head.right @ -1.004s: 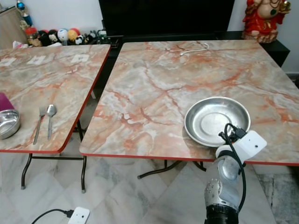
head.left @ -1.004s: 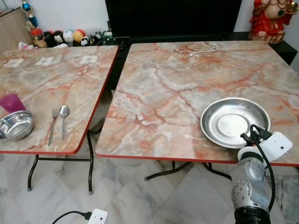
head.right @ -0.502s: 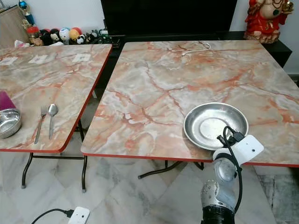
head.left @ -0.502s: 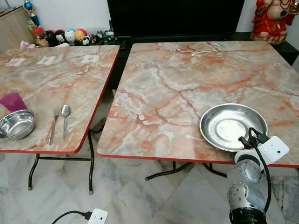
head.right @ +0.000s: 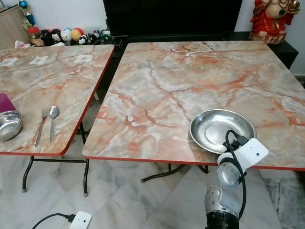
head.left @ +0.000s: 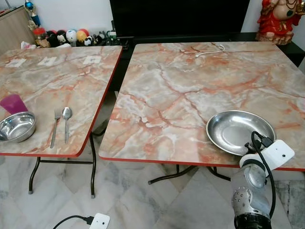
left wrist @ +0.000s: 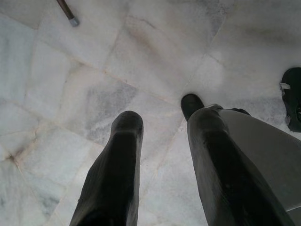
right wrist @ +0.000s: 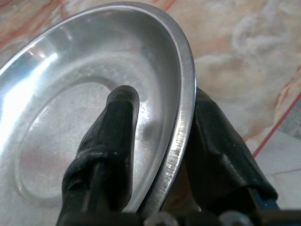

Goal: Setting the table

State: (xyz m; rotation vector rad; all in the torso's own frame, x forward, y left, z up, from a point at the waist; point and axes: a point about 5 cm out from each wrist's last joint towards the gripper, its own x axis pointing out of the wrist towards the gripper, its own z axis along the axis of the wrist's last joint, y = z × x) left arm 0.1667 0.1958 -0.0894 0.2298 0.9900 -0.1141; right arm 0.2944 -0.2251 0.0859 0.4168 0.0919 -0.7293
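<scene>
Steel plate [head.left: 240, 132]: round and shallow, set near the front right corner of the right table [head.left: 181, 81], tilted, with its near rim raised. The rim is between the right gripper's open fingers: one black finger [right wrist: 106, 141] is laid inside the dish and the other is pressed against its underside, and the gap between them is wide, much wider than the plate's edge. The gripper's white wrist housing [head.left: 279, 153] and black cable are seen just off the table's front edge, above the silver arm [head.left: 250, 195].

Left gripper [left wrist: 162, 165]: hung idle over the pale marble floor [left wrist: 94, 70], its two fingers parted, with nothing held or touched.

Left table [head.left: 52, 86], marble-patterned with a red edge like the right one: a steel bowl [head.left: 16, 126] is placed at the front, a purple cup [head.left: 12, 103] just behind it, and a fork [head.left: 54, 126] and spoon [head.left: 66, 123] are laid side by side to the right of the bowl.

A white hook [head.left: 209, 49] is found at the far side of the right table.
</scene>
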